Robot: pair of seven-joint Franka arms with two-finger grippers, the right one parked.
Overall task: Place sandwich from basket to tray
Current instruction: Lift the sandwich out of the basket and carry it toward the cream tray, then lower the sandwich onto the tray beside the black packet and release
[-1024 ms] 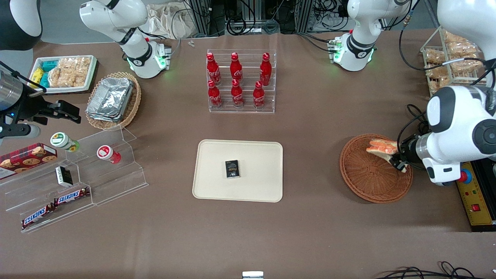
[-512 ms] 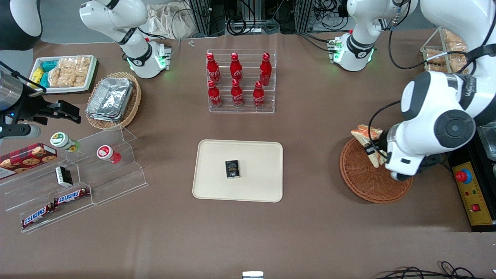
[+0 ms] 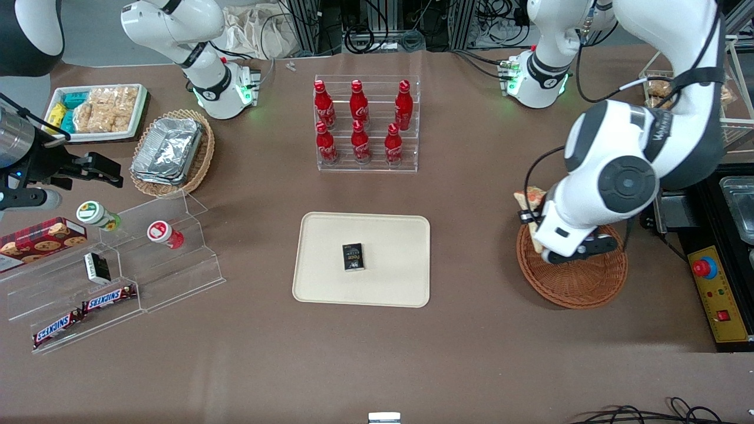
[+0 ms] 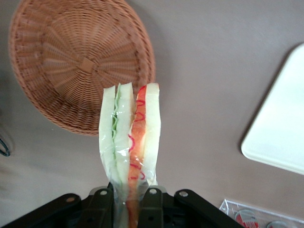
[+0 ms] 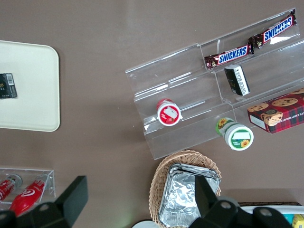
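With the sandwich (image 4: 129, 137) pinched in the gripper (image 4: 129, 202) above the basket (image 3: 580, 280), the tray (image 3: 389, 235) still waits.

gripper (image 4: 129, 202), sandwich (image 3: 532, 203) and basket (image 3: 580, 285) partly hidden by the arm

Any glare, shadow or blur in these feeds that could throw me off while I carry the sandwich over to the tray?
Front view: even light, soft shadows; the arm hides most of the sandwich and part of the basket.
Left wrist view: sharp; the end effector grips the sandwich, whose wrap shines faintly; the tray looks washed out, the basket crisp.
Right wrist view: glints on the acrylic stand.
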